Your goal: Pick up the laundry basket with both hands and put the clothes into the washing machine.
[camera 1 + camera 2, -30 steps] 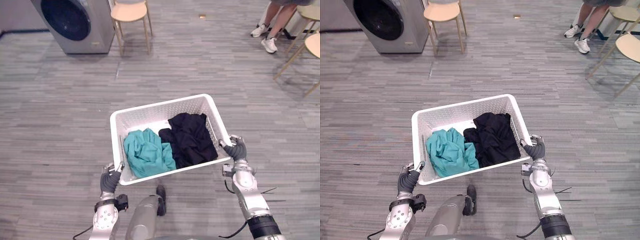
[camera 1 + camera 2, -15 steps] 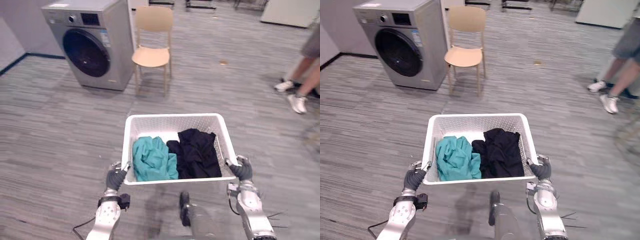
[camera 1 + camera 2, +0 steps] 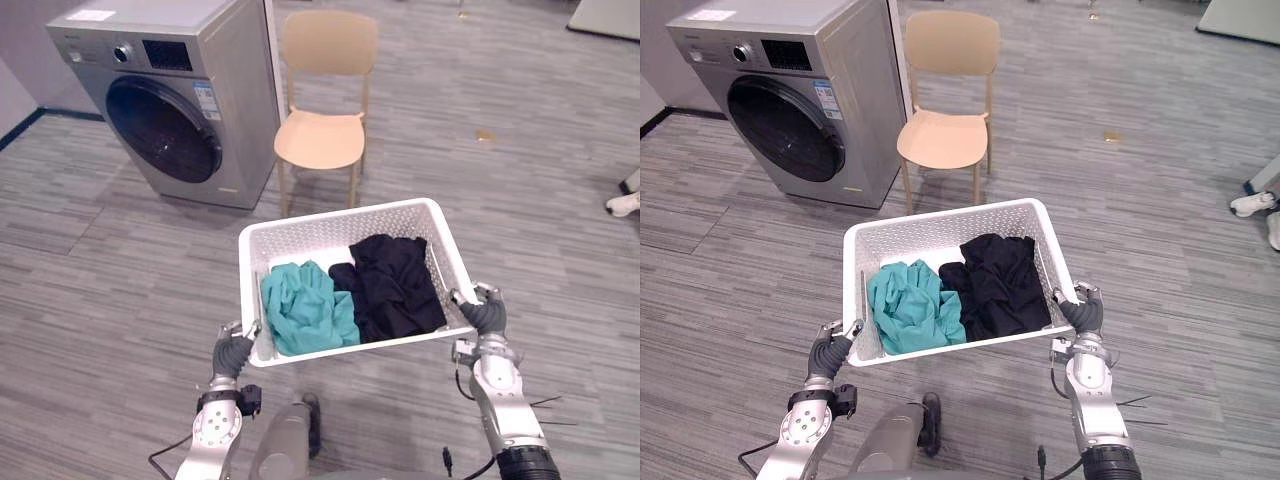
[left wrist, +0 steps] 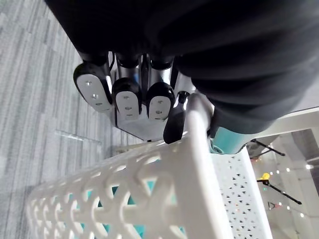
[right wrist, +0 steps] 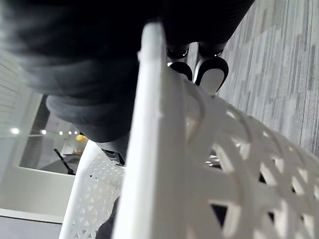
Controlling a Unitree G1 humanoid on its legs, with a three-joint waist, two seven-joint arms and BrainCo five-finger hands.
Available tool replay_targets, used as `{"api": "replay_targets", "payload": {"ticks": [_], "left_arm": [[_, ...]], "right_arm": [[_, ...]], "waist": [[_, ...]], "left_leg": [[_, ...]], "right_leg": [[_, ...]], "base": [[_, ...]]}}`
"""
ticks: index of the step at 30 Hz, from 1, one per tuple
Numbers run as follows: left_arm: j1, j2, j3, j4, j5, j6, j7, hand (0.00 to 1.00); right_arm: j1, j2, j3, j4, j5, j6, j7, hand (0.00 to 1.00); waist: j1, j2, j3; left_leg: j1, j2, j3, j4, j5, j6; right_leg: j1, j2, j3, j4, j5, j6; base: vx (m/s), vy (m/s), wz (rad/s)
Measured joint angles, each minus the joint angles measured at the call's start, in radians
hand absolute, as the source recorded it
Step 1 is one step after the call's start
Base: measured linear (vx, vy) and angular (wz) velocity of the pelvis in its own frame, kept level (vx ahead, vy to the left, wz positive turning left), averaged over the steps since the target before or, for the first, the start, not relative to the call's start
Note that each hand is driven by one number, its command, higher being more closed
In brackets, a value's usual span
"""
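Note:
I carry a white perforated laundry basket [image 3: 330, 228] above the floor, slightly skewed. Inside lie a teal garment [image 3: 305, 307] on its left side and a black garment [image 3: 395, 285] on its right. My left hand [image 3: 232, 352] is curled round the basket's near left rim [image 4: 197, 144]. On the near right rim [image 5: 149, 124], my right hand [image 3: 482, 314] grips in the same way. A grey front-loading washing machine [image 3: 175, 95] with a round dark door [image 3: 163, 128], closed, stands at the far left.
A beige wooden chair [image 3: 325, 120] stands beside the washing machine, just beyond the basket. A person's white shoe [image 3: 625, 203] shows at the right edge. Grey plank floor [image 3: 90, 290] lies open to the left and right.
The camera has moved: the washing machine and chair now look larger and closer. The basket stays in both hands and has skewed slightly. The person's legs have slipped to the right edge.

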Motion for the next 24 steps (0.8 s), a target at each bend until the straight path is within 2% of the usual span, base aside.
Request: {"api": "replay_targets", "payload": {"ticks": [1,2,3,4,5,7,8,9,10,11,12,13,14,15,16,17,18,19,20,21,22,23,24], "left_arm": [[0.003,0.003,0.0,0.001,0.001,0.002,0.0,1.0],[0.004,0.01,0.0,0.003,0.001,0.004,0.0,1.0],[0.004,0.028,-0.006,0.004,0.001,0.006,0.0,1.0],[0.005,0.052,-0.019,0.004,0.003,0.011,0.0,1.0],[0.005,0.062,-0.022,0.004,0.009,0.011,0.0,1.0],[-0.004,0.071,-0.021,0.0,0.012,0.009,0.0,1.0],[-0.009,0.078,-0.022,0.002,0.011,0.009,0.0,1.0],[-0.012,0.078,-0.022,0.003,0.011,0.009,0.0,1.0],[-0.015,0.078,-0.023,0.003,0.011,0.009,0.0,1.0],[-0.016,0.078,-0.023,0.004,0.012,0.009,0.0,1.0],[-0.016,0.078,-0.023,0.006,0.012,0.009,0.0,1.0],[-0.016,0.078,-0.023,0.006,0.012,0.009,0.0,1.0],[-0.015,0.079,-0.026,0.009,0.012,0.009,-0.001,1.0],[-0.015,0.066,-0.039,0.027,0.012,0.009,-0.002,1.0],[-0.011,0.054,-0.041,0.029,0.013,0.009,-0.005,1.0],[-0.011,0.048,-0.042,0.032,0.013,0.009,-0.007,1.0],[-0.026,0.048,-0.042,0.047,0.013,0.008,-0.008,1.0],[-0.029,0.046,-0.041,0.054,0.013,0.008,-0.009,1.0],[-0.023,0.035,-0.041,0.064,0.013,0.009,-0.013,1.0],[0.0,0.027,-0.042,0.068,0.013,0.009,-0.014,1.0],[0.01,0.027,-0.044,0.069,0.013,0.009,-0.015,1.0],[0.018,0.028,-0.044,0.069,0.013,0.009,-0.017,1.0],[0.019,0.027,-0.044,0.069,0.012,0.008,-0.018,1.0]], "right_arm": [[0.0,0.01,0.0,0.011,-0.007,0.0,0.0,1.0],[0.001,0.016,-0.001,0.021,-0.01,0.0,0.0,1.0],[0.003,0.027,-0.002,0.04,-0.011,0.0,0.0,1.0],[0.013,0.038,-0.005,0.056,-0.011,0.001,0.0,1.0],[0.023,0.045,-0.008,0.056,-0.011,0.001,0.0,1.0],[0.021,0.05,-0.009,0.05,-0.01,-0.003,0.0,1.0],[0.021,0.048,-0.009,0.04,-0.01,-0.006,0.0,1.0],[0.021,0.046,-0.009,0.036,-0.01,-0.006,0.0,1.0],[0.023,0.042,-0.008,0.036,-0.01,-0.006,0.0,1.0],[0.025,0.042,-0.008,0.036,-0.009,-0.004,0.0,1.0],[0.028,0.042,-0.008,0.036,-0.009,-0.003,0.0,1.0],[0.031,0.041,-0.008,0.036,-0.01,-0.003,0.0,1.0],[0.036,0.039,-0.008,0.036,-0.01,-0.003,0.0,1.0],[0.052,0.025,-0.008,0.037,-0.01,-0.001,0.0,1.0],[0.057,0.012,-0.008,0.038,-0.01,0.002,0.001,1.0],[0.056,0.009,-0.008,0.038,-0.01,0.008,0.001,1.0],[0.057,0.009,-0.011,0.037,-0.009,0.008,0.001,1.0],[0.058,0.009,-0.011,0.036,-0.009,0.011,0.001,1.0],[0.068,0.008,-0.012,0.021,-0.008,0.025,0.001,1.0],[0.089,0.011,-0.012,-0.008,-0.005,0.031,0.001,1.0],[0.097,0.012,-0.013,-0.023,-0.003,0.031,0.001,1.0],[0.096,0.014,-0.014,-0.041,-0.002,0.031,0.0,1.0],[0.09,0.014,-0.015,-0.048,-0.001,0.029,0.0,1.0]], "waist": [[-0.001,-0.004,0.003],[-0.005,-0.007,0.006],[-0.017,-0.016,0.013],[-0.034,-0.022,0.017],[-0.04,-0.02,0.017],[-0.042,-0.019,0.015],[-0.047,-0.022,0.014],[-0.057,-0.02,0.015],[-0.066,-0.015,0.018],[-0.085,-0.018,0.019],[-0.09,-0.031,0.018],[-0.09,-0.043,0.013],[-0.09,-0.059,0.009],[-0.098,-0.042,-0.002],[-0.102,-0.006,-0.02],[-0.095,0.024,-0.038],[-0.109,0.049,-0.046],[-0.115,0.06,-0.042],[-0.112,0.073,-0.03],[-0.087,0.076,-0.029],[-0.081,0.077,-0.029],[-0.08,0.068,-0.027],[-0.077,0.059,-0.024]], "left_leg": [[0.045,-0.012,0.018,0.008,-0.049,0.008],[0.079,-0.023,0.022,0.006,-0.067,0.012],[0.14,-0.045,0.022,-0.002,-0.092,0.02],[0.236,-0.069,0.02,-0.04,-0.115,0.032],[0.329,-0.076,0.02,-0.11,-0.118,0.033],[0.418,-0.079,0.018,-0.198,-0.118,0.033],[0.464,-0.083,0.015,-0.244,-0.119,0.031],[0.489,-0.082,0.007,-0.268,-0.124,0.022],[0.524,-0.079,-0.003,-0.294,-0.132,0.007],[0.567,-0.079,-0.012,-0.318,-0.144,-0.014],[0.607,-0.094,-0.018,-0.342,-0.152,-0.03],[0.633,-0.108,-0.027,-0.353,-0.16,-0.042],[0.673,-0.129,-0.042,-0.369,-0.174,-0.064],[0.725,-0.118,-0.071,-0.373,-0.183,-0.079],[0.727,-0.085,-0.093,-0.351,-0.183,-0.079],[0.698,-0.05,-0.109,-0.286,-0.183,-0.079],[0.606,0.002,-0.149,-0.075,-0.166,-0.106],[0.565,0.021,-0.151,0.038,-0.133,-0.149],[0.487,0.069,-0.141,0.263,0.017,-0.182],[0.415,0.127,-0.11,0.465,0.168,-0.199],[0.368,0.166,-0.083,0.565,0.14,-0.179],[0.288,0.2,-0.05,0.658,0.077,-0.145],[0.252,0.206,-0.03,0.671,0.043,-0.134]], "right_leg": [[-0.097,-0.029,0.013,0.262,-0.001,0.069],[-0.152,-0.045,0.033,0.419,0.028,0.123],[-0.222,-0.063,0.044,0.64,0.053,0.164],[-0.289,-0.078,0.032,0.863,0.038,0.129],[-0.361,-0.067,0.012,0.945,0.007,0.076],[-0.465,-0.05,-0.063,0.893,-0.024,0.032],[-0.527,-0.047,-0.119,0.784,-0.042,0.002],[-0.554,-0.036,-0.145,0.692,-0.046,-0.012],[-0.579,-0.005,-0.162,0.51,-0.031,-0.022],[-0.579,0.025,-0.168,0.253,0.047,-0.017],[-0.575,0.037,-0.166,0.077,0.126,-0.008],[-0.577,0.041,-0.165,0.006,0.166,-0.013],[-0.579,0.038,-0.161,-0.043,0.201,-0.047],[-0.57,0.048,-0.136,-0.001,0.353,-0.12],[-0.576,0.068,-0.136,0.035,0.367,-0.136],[-0.58,0.096,-0.148,0.061,0.327,-0.149],[-0.565,0.118,-0.195,0.095,0.261,-0.16],[-0.538,0.129,-0.215,0.098,0.238,-0.161],[-0.463,0.16,-0.226,0.087,0.195,-0.169],[-0.382,0.185,-0.214,0.054,0.156,-0.179],[-0.338,0.196,-0.213,0.034,0.148,-0.176],[-0.279,0.199,-0.206,0.0,0.134,-0.175],[-0.251,0.197,-0.193,-0.022,0.133,-0.175]], "base": [[0.67,0.321,-0.34],[0.54,0.263,-0.13],[0.44,0.171,0.15],[0.54,0.18,0.19],[0.62,0.174,0.14],[0.53,0.106,-0.01],[0.49,0.054,0.04],[0.51,0.031,0.15],[0.62,0.014,0.29],[0.53,-0.009,0.31],[0.45,-0.025,0.23],[0.48,-0.055,0.13],[0.64,-0.083,0.29],[0.65,-0.098,0.31],[0.68,-0.124,0.19],[0.66,-0.176,0.19],[0.78,-0.247,0.28],[0.76,-0.254,0.45],[0.73,-0.202,0.12],[0.59,-0.121,-0.05],[0.55,-0.079,-0.15],[0.43,-0.054,-0.08],[0.63,-0.03,-0.23]]}}
